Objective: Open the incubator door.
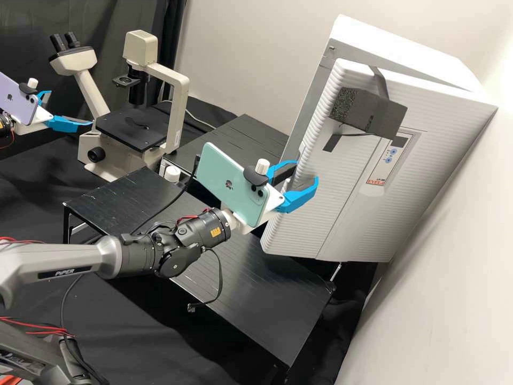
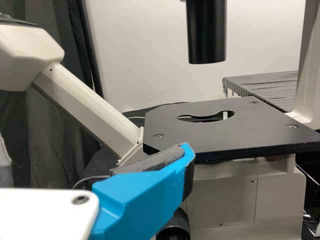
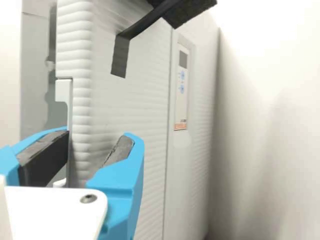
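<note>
High view: The incubator stands in the upper right of the frame, tilted in the picture. Its ribbed incubator door is ajar, with a wedge-shaped gap along the top between door and cabinet. I note a dark foam block strapped to the door's upper part, beside the control panel. The right gripper is at the door's free edge, right of centre, its fingers parted to either side of it. The left gripper is at the far left, jaws released and holding nothing, near the inverted microscope.

Left wrist view: One blue finger shows at the lower middle of the frame, in front of the microscope stage; I cannot tell whether they touch.

Right wrist view: The jaws stand apart astride the door's edge, left of centre. One pad lies on the gap side, the other before the front face. Whether both press on the door, I cannot tell.
</note>
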Robot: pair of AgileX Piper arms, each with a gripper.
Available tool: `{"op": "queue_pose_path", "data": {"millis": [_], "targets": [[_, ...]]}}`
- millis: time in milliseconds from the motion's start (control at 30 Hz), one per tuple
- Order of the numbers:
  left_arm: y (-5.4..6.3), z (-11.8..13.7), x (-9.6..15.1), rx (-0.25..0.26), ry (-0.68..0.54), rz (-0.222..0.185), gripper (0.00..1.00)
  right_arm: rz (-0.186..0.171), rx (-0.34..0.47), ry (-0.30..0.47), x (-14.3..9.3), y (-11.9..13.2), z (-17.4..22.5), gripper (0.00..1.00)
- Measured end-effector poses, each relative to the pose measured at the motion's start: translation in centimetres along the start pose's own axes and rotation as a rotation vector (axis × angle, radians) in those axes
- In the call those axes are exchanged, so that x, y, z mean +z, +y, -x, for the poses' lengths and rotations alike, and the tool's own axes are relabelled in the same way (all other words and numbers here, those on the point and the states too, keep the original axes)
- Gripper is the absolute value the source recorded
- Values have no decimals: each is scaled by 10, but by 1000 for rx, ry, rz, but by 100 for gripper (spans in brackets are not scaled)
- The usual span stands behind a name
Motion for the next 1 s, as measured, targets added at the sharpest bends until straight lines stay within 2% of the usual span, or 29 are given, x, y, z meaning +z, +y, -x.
{"op": "queue_pose_path", "data": {"millis": [133,467,633,667,800,1000], "targets": [[0,0,0,0,0,0,100,7,29,-25,3,5,5,100],[0,0,0,0,0,0,100,-47,135,-128,8,18,19,100],[0,0,0,0,0,0,100,-84,264,-180,7,29,26,100],[0,0,0,0,0,0,100,-89,316,-188,6,32,29,100],[0,0,0,0,0,0,100,-78,402,-238,4,30,37,100],[0,0,0,0,0,0,100,-6,524,-223,-12,30,52,100]]}}
